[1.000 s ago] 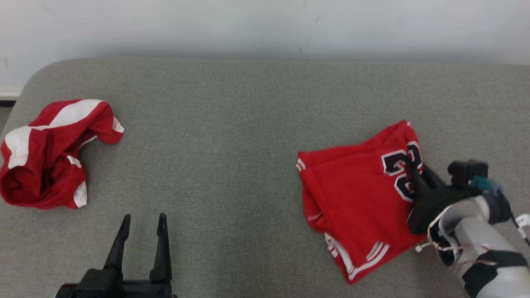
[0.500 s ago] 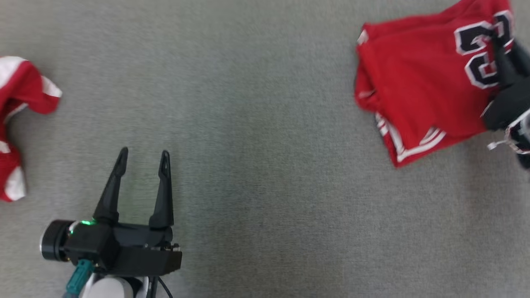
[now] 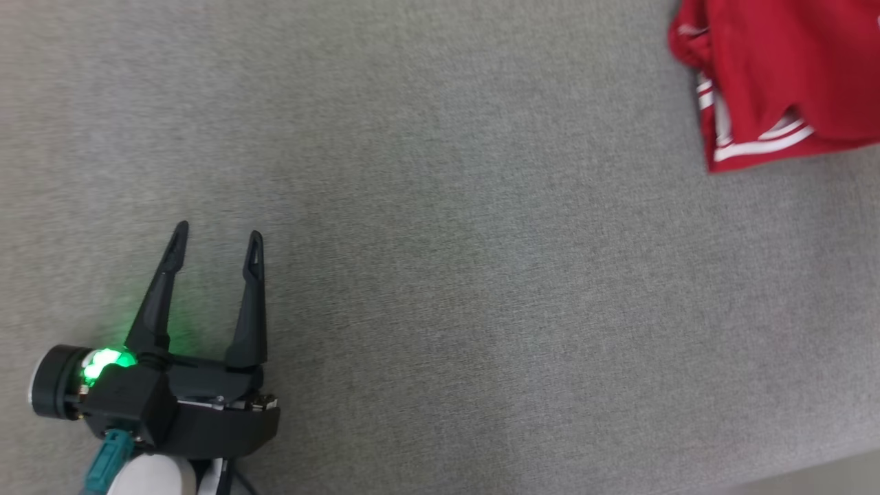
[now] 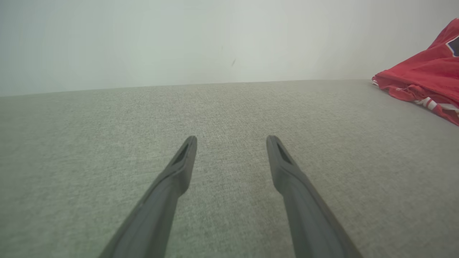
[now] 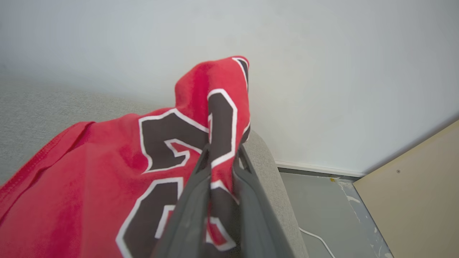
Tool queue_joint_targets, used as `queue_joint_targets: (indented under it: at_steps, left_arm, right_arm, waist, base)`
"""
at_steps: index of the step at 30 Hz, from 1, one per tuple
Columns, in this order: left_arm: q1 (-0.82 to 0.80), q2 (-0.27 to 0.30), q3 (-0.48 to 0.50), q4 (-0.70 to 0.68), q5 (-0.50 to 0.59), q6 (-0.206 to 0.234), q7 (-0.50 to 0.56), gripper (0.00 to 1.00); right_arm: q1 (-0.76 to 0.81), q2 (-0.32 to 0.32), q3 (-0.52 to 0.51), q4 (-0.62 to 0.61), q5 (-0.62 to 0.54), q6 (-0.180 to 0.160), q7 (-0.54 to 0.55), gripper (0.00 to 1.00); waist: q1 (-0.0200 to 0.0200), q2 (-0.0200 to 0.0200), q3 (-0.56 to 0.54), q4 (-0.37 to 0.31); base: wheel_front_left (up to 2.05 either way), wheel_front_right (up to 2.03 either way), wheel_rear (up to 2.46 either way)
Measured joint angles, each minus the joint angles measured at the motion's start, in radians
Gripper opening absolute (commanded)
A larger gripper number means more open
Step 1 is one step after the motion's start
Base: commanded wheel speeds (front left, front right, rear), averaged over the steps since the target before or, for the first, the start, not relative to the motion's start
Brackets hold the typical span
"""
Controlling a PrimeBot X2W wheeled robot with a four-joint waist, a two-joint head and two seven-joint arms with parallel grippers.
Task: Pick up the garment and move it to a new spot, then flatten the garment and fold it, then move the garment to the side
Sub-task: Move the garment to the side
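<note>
Holding: right jaws clenched on a raised pinch of the red jersey (image 5: 89, 172), cloth trapped between the two fingers (image 5: 186, 215) right at the white-edged black number
Pinch: the fabric stands in a peak above the fingertips; the rest slopes away to the left onto the grey table (image 5: 32, 107)
Left jaws: released and spread wide, nothing between them, fingers (image 3: 247, 302) low over bare table, well apart from the jersey
Jersey position: near the right end of the table, close to its rounded edge, with floor (image 5: 315, 200) beyond; in the head view its white-striped hem (image 3: 756, 148) sits in the upper right corner
Change: over the last second the head camera dips and swings, so the whole picture slides; that is partly the camera, but the jersey is travelling too, and both jaws keep the same spread as a second ago
Meaning: likely the last step, the move aside, with the grip set and the carry under way; flattening and folding look done
Risk: a one-point pinch may let the loose cloth drag and bunch
</note>
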Motion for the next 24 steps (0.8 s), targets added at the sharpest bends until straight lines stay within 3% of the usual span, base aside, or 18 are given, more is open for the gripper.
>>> queue_joint_targets:
  at_steps: [6, 13, 14, 15, 16, 24]
  left_arm:
    - [0.005, 0.012, 0.003, -0.029, 0.0, 0.004, 0.0, 1.0]
    - [0.004, 0.007, -0.009, -0.037, -0.001, 0.012, 0.0, 1.0]
    - [0.003, 0.006, -0.01, -0.038, -0.002, 0.013, 0.0, 1.0]
    - [0.003, 0.006, -0.01, -0.038, -0.002, 0.013, 0.0, 1.0]
    - [0.003, 0.004, -0.012, -0.038, -0.002, 0.014, 0.0, 1.0]
    - [0.002, -0.005, -0.013, -0.015, -0.016, 0.02, -0.001, 1.0]
  right_arm:
    - [-0.084, -0.02, 0.013, 0.032, 0.007, 0.0, 0.033, 0.0]
    - [-0.141, -0.026, 0.027, 0.112, 0.001, 0.0, 0.047, 0.0]
    - [-0.146, -0.025, 0.029, 0.122, -0.001, 0.0, 0.044, 0.24]
    - [-0.146, -0.025, 0.029, 0.122, -0.001, 0.0, 0.044, 0.78]
    - [-0.149, -0.024, 0.031, 0.132, -0.007, 0.0, 0.041, 1.0]
    - [-0.177, -0.007, 0.049, 0.183, -0.044, 0.0, -0.021, 1.0]
  waist:
    - [-0.0001, -0.0001, 0.036, -0.021]
    - [-0.0001, -0.0001, 0.054, -0.001]
    - [-0.0001, -0.0001, 0.056, 0.002]
    - [-0.0001, -0.0001, 0.056, 0.002]
    - [-0.0001, -0.0001, 0.057, 0.005]
    - [0.0, 0.0, 0.042, 0.019]
  base:
    - [0.0, 0.0, 0.0]
    - [0.0, 0.0, 0.0]
    - [0.0, 0.0, 0.0]
    - [0.0, 0.0, 0.0]
    - [0.0, 0.0, 0.0]
    - [0.0, 0.0, 0.0]
